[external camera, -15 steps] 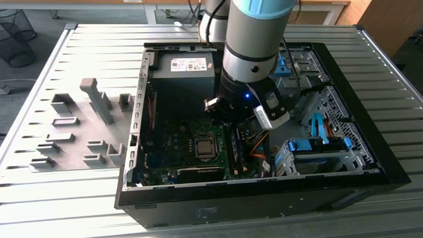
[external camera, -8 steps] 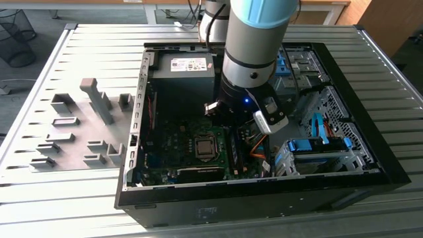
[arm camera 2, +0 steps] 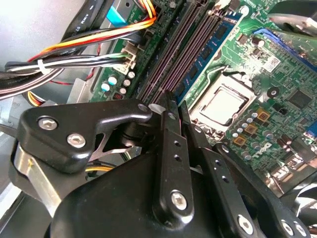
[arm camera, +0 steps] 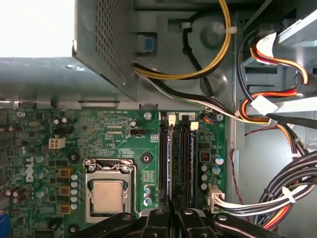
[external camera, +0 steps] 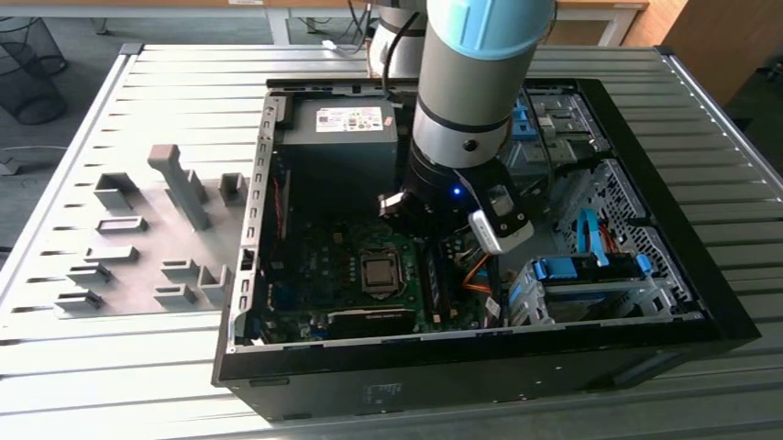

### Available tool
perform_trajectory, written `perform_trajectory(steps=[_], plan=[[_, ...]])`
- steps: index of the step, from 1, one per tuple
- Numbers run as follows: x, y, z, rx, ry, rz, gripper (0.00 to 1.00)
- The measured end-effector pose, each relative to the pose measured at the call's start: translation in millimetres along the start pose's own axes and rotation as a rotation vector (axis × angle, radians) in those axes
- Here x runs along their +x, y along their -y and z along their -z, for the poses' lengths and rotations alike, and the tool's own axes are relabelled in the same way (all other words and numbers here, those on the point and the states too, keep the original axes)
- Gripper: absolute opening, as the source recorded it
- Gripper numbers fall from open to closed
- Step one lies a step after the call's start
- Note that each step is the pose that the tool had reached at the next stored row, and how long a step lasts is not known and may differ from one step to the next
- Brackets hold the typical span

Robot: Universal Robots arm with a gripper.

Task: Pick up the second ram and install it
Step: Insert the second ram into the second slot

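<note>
The second ram (arm camera 2: pixel 207 53) is a blue-green stick with dark chips. It stands on edge along the black memory slots (arm camera 2: pixel 166 54), beside the CPU socket (arm camera 2: pixel 225 106). Its near end runs in between my fingertips. In both wrist views my gripper (arm camera 2: pixel 176 101) (arm camera: pixel 173 213) is low over the slot row, its two black fingers (arm camera 2: pixel 167 129) pressed close together on the stick. In the exterior view my arm (external camera: pixel 465 137) reaches down into the open computer case (external camera: pixel 703 312), over the motherboard (external camera: pixel 355 266).
Bundles of coloured cables (arm camera 2: pixel 74 59) (arm camera: pixel 277 198) lie close beside the slots. The power supply (external camera: pixel 336 128) fills the case's far left corner, and a blue drive cage (external camera: pixel 588 270) sits at the exterior view's right. Grey fixture blocks (external camera: pixel 147 238) stand on the slatted table outside the case.
</note>
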State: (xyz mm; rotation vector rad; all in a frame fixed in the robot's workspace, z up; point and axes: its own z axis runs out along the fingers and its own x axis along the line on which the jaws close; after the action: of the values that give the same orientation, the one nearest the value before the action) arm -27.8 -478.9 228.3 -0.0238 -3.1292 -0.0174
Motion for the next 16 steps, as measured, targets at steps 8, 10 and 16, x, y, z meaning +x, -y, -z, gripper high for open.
perform_trajectory(steps=[8,10,16], plan=[[-1.9,0.9,-4.0,-0.0005,0.0002,-0.011,0.14],[-2.0,1.0,-5.2,-0.0003,0.0002,-0.011,0.14],[-2.0,1.0,-6.0,-0.0003,0.0001,-0.013,0.14]])
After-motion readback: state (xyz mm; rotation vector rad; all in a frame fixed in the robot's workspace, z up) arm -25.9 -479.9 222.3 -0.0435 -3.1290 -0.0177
